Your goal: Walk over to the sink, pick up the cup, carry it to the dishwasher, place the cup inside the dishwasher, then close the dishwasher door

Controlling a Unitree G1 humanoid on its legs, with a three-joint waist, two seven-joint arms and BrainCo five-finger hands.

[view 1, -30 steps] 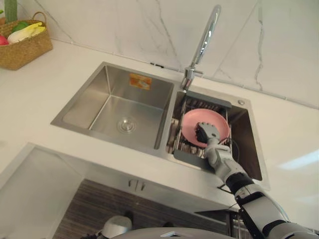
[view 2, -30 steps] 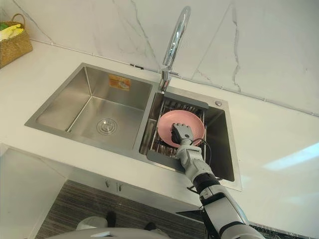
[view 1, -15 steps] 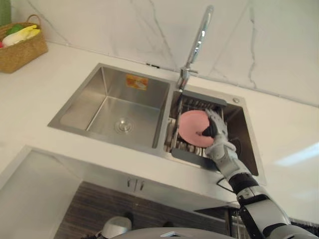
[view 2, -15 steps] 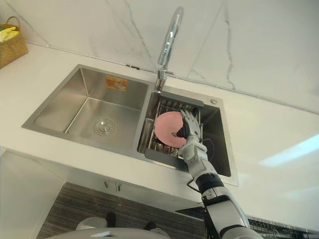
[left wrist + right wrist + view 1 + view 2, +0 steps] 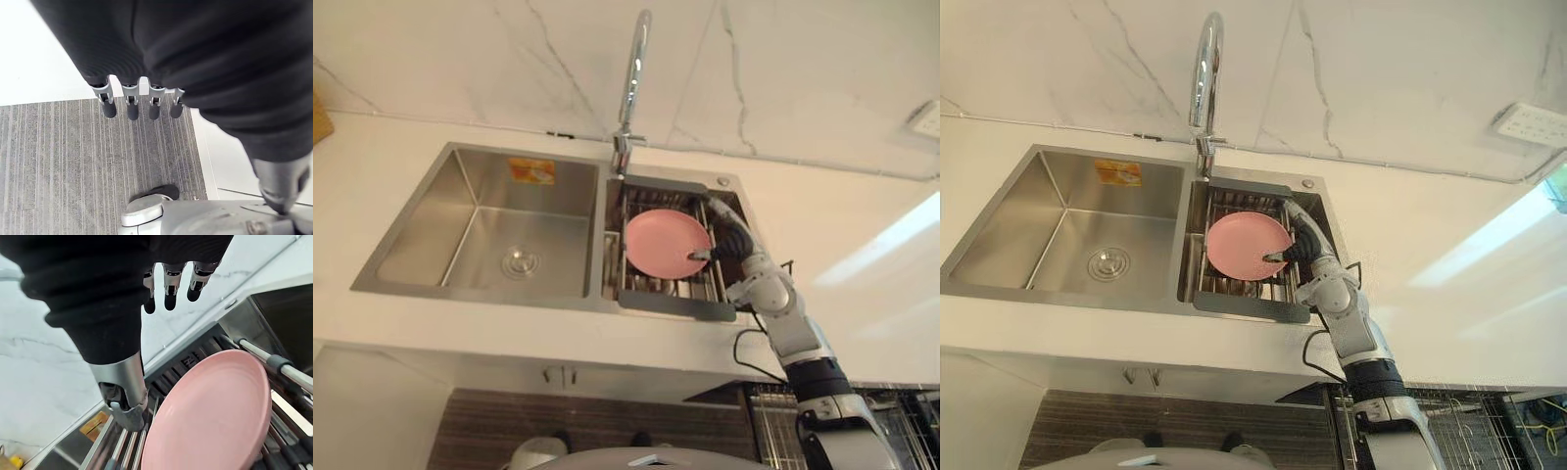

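Observation:
A pink plate [image 5: 666, 243] leans in the wire drying rack [image 5: 677, 299] set in the sink's right basin. My right hand [image 5: 734, 241] is at the plate's right edge, open, fingers straight above the rim. In the right wrist view its thumb [image 5: 124, 399] sits close beside the pink plate [image 5: 215, 416] without curling round it. Whether the thumb tip touches the rim I cannot tell. I see no cup. In the left wrist view my left hand [image 5: 129, 110] hangs open over grey striped floor.
The left basin [image 5: 489, 235] of the steel sink has a drain at its bottom. A tall chrome faucet [image 5: 631, 78] rises behind the divider. White countertop surrounds the sink. A wire dish rack [image 5: 1469, 421] shows below the counter at the lower right.
The camera has swung right, and the basket has nearly left the view. My right hand has uncurled and moved from on top of the plate to its right edge.

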